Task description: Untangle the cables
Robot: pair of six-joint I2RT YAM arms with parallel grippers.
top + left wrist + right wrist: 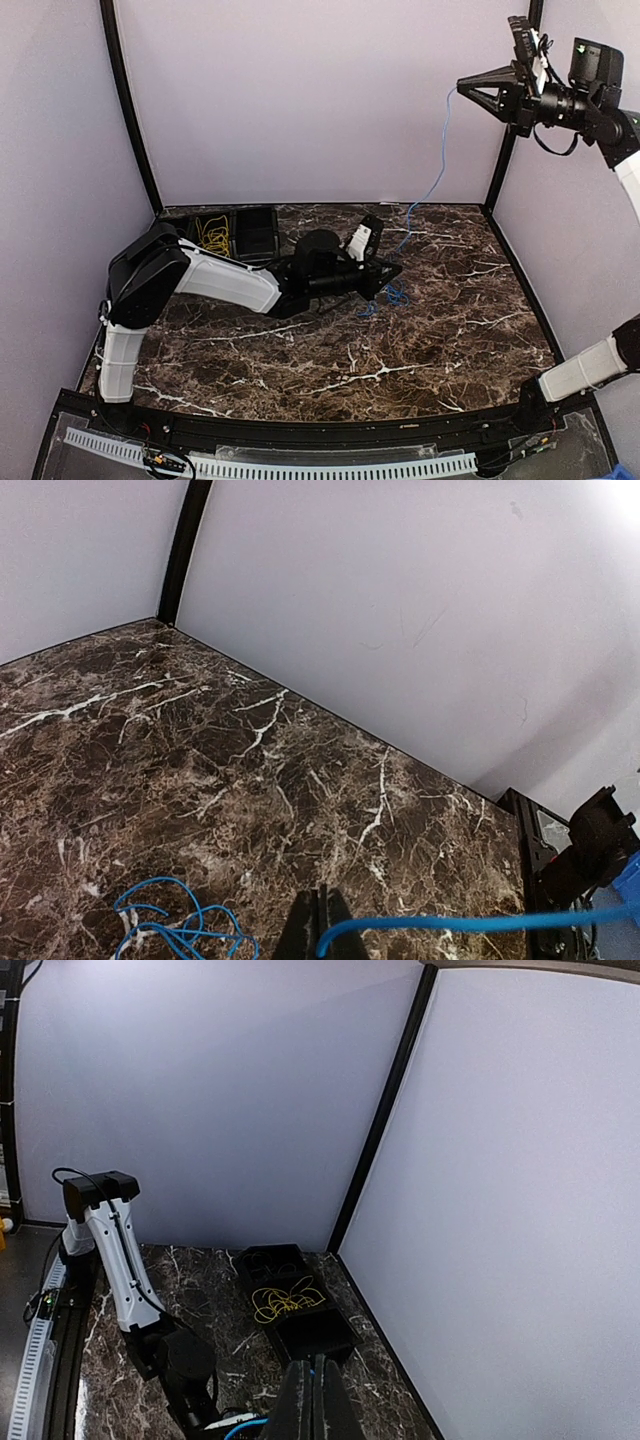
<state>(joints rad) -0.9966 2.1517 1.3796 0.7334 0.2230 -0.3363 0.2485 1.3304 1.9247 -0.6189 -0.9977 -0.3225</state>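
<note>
The blue cable (432, 180) runs from a loose pile (388, 295) on the marble table up to my right gripper (463, 88), which is raised high at the back right and shut on its end. My left gripper (390, 274) is low over the table's middle, beside the pile. In the left wrist view its fingers (318, 928) are shut on the blue cable (470, 921), which stretches off to the right, and the loops (180, 932) lie to the left. The right wrist view shows shut fingertips (314, 1385). The yellow cable (213, 236) lies in a black tray; it also shows in the right wrist view (285, 1298).
The black divided tray (258, 232) sits at the back left of the table, its compartment nearest the right wrist camera (318, 1335) showing nothing inside. Lilac walls with black corner posts (130, 110) enclose the table. The left arm (200, 275) lies across the left half.
</note>
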